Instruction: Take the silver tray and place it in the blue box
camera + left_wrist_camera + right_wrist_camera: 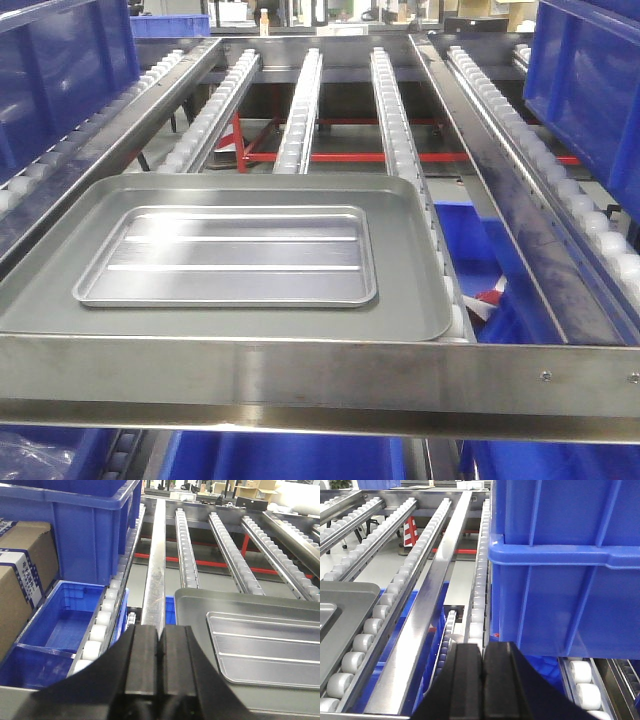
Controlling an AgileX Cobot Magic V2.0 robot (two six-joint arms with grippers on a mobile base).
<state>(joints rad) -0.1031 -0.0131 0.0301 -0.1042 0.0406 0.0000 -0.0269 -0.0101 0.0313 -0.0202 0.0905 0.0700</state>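
task not started, judging by the layout: nothing gripped, nothing moved into a crate. whole job is left: reach, grab, lift, carry, drop.

left gripper (160, 665) sits at 6 o'clock of its wrist view w/ black pads pressed together, nothing between them. right gripper (482, 680) is the same at 6 o'clock of its own view: closed, empty. both are apart from the trays.

small shiny rectangular silver metal tray (228, 255), w/ two long ridges, lies flat inside the larger dull grey smooth metal tray (412, 250) at approx 9 o'clock in the front view. it's the grey tray's only load, and the silver tray itself holds nothing.

low open blue plastic bin (75, 597) at 8 o'clock in the left wrist view shows a bare floor. brown cardboard box (20, 585) at 9 o'clock is shut.

large deep bright-blue ribbed plastic crate (560, 595) is at 3 o'clock in the right wrist view, likely the target; its inside is hidden. a similar tall blue plastic crate (85, 535) is at 10 o'clock on the left, inside also hidden.

white roller rails (300, 110) run on to 12 o'clock.
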